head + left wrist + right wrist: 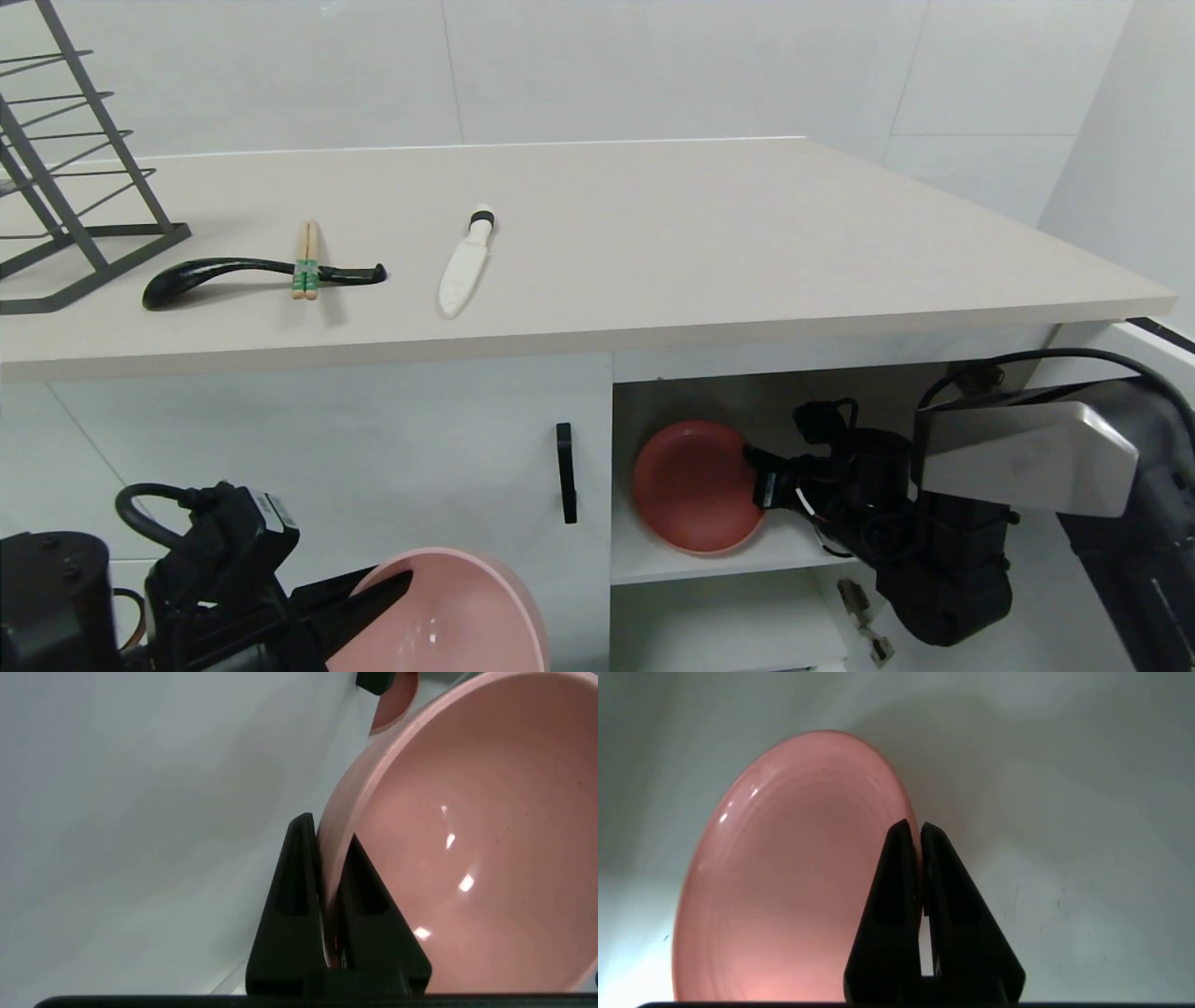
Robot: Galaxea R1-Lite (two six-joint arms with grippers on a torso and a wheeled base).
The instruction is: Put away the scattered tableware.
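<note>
Pink bowl [448, 616], lower left, sat rim-clamped in the left gripper [392, 583]; right gripper [752, 459] pinched the red plate [691, 485] at the cabinet shelf [709, 560], apparently shelving it; letting go seemed next.

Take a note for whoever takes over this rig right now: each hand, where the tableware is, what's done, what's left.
Left hand: shut on rim of pink bowl, low before the closed cabinet door.
Right hand: shut on rim of red plate, plate on edge inside the open cabinet.
Counter: black ladle with chopsticks across its handle, white knife apart to their right.
Done: nothing released yet.
Left: set down plate, stow bowl, then the three counter items.
</note>
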